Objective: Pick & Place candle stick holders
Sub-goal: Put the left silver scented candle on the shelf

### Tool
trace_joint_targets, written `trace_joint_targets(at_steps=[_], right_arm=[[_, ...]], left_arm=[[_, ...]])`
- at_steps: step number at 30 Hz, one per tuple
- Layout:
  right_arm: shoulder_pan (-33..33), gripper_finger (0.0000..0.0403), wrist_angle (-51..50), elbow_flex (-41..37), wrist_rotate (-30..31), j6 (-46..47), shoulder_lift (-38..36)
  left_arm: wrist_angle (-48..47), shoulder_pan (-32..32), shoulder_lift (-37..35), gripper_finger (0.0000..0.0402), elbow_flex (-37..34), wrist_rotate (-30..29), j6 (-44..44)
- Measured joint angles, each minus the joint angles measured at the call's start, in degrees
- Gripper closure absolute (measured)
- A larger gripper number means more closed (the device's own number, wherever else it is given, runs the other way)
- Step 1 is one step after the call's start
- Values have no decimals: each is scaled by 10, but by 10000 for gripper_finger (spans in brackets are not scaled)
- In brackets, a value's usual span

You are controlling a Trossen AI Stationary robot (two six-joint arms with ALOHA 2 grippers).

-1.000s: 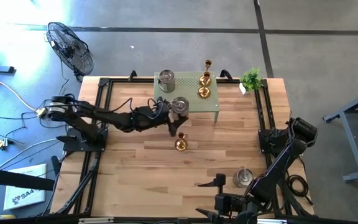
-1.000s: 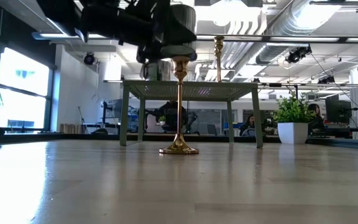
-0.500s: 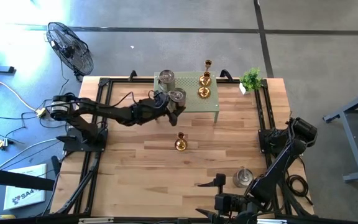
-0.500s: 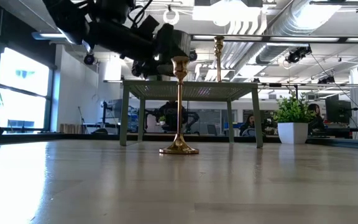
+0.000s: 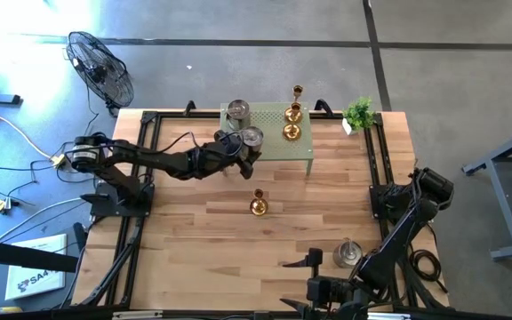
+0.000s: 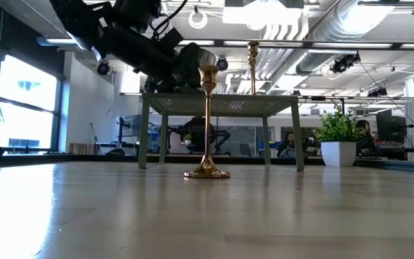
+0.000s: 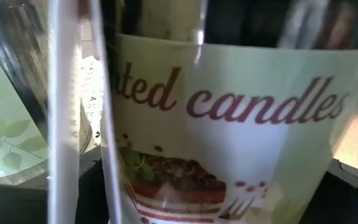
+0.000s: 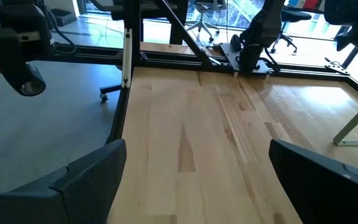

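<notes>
Silver-grey candle holder, clasped in my left gripper at the green stand's left edge: I'd lower it level before releasing; right gripper idles agape, well apart.

1. Reads "...ted candles" in dark red curly letters on the pale paper label of a silver-grey holder, seen very close in the left wrist view. First letters cut off by a shiny strip.
2. Shows a small drawing of a layered cake under those words on the same label. No words on the drawing.
3. Reads something like "SA" in big letters on a white sheet lying on the floor beside the table, in the high view. Rest too small to read.
</notes>
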Motion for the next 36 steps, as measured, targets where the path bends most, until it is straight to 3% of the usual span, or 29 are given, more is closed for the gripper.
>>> trace_joint_targets(at_steps=[6,10,12,16,20,24,31,36], right_arm=[[0,13,0,0,0,-5,0],[0,13,0,0,-3,-5,0],[0,13,0,0,-4,-5,0],[-1,13,0,0,-5,-11,0],[-1,13,0,0,-6,-11,0],[-1,13,0,0,-16,-11,0],[-1,13,-3,0,-17,-11,0],[-1,13,-4,0,-16,-11,0]], left_arm=[[0,0,0,44,0,-5,3],[-15,0,1,16,-1,-32,2],[-22,0,1,22,-1,-47,0],[-22,0,1,50,-1,-47,-2],[-15,0,2,49,-1,-50,1],[3,0,2,17,-2,-53,15],[44,0,2,46,-2,-7,18],[64,0,2,32,-2,-23,21]])
